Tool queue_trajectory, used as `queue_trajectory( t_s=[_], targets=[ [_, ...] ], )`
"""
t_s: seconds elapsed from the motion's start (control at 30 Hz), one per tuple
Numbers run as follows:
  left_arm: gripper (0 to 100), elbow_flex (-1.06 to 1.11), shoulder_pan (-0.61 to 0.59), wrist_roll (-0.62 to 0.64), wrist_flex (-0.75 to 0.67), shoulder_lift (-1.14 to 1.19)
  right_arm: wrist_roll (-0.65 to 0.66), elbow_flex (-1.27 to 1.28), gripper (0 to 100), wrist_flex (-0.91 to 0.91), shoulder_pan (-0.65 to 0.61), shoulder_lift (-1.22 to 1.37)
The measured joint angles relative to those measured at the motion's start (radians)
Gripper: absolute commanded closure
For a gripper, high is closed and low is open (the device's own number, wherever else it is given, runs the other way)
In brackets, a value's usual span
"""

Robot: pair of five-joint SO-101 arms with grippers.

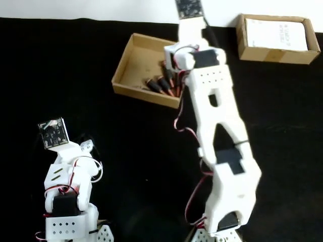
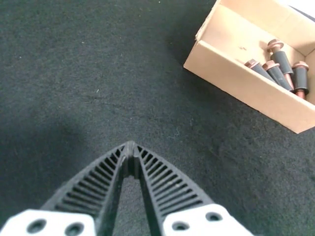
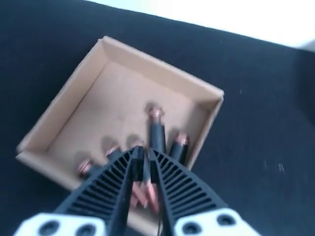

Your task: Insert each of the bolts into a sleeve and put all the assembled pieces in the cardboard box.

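The cardboard box [image 1: 132, 65] lies open at the table's back, left of the middle. Several assembled pieces [image 1: 162, 83], black sleeves with copper bolt heads, lie together in its right half. My right arm [image 1: 214, 101] stretches over that side of the box, and my right gripper [image 3: 145, 150] hangs just above the pieces [image 3: 156, 127] and the box [image 3: 64, 105]. It is shut and holds none. My left arm [image 1: 65, 171] is folded at the front left. My left gripper [image 2: 130, 147] is shut and holds nothing, low over bare black cloth, well short of the box [image 2: 236, 78] and its pieces [image 2: 273, 69].
A second cardboard box [image 1: 276, 38] holding a white sheet stands at the back right. Black cloth [image 1: 126, 151] covers the table between the two arms. Red wires [image 1: 194, 194] hang beside the right arm's base.
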Motion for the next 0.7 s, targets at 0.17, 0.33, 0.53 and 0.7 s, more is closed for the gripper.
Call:
queue_trajectory(
  t_s=[0.17,0.33,0.53,0.7],
  targets=[
    [99,0.0,0.0,0.0,0.012,0.0,-0.006,0.0,99.2,0.238,-0.002,-0.212],
    [99,0.0,0.011,0.0,0.038,0.0,-0.009,-0.002,99.2,0.517,-0.002,-0.417],
    [99,0.0,0.015,0.0,0.041,0.0,-0.092,0.137,99.2,0.615,0.051,-0.654],
    [99,0.0,0.015,0.0,0.06,0.0,-0.121,0.417,99.2,0.618,0.057,-0.93]
  ],
)
